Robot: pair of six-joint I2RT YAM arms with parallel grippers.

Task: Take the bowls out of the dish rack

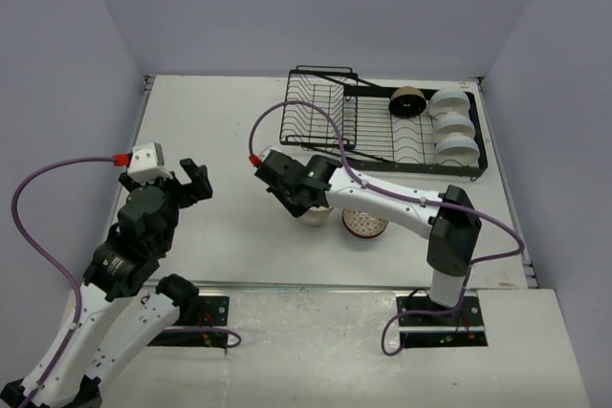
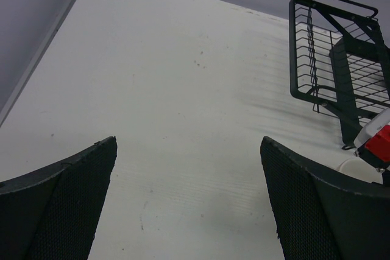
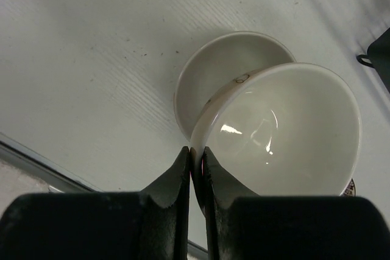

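Right wrist, held bowl (image 3: 280,132), lower bowl (image 3: 213,71) half-hidden

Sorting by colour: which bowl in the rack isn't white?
The dark bowl, standing leftmost in the dish rack; the three white bowls sit to its right.

Left gripper (image 2: 189,150) spread wide; right gripper (image 3: 196,150) clamped, arm stretched leftward

White arm links (image 1: 392,200), black joints (image 1: 449,231); purple cables (image 1: 76,161), red connectors (image 1: 121,158); black textured pincer fingers (image 2: 317,211).
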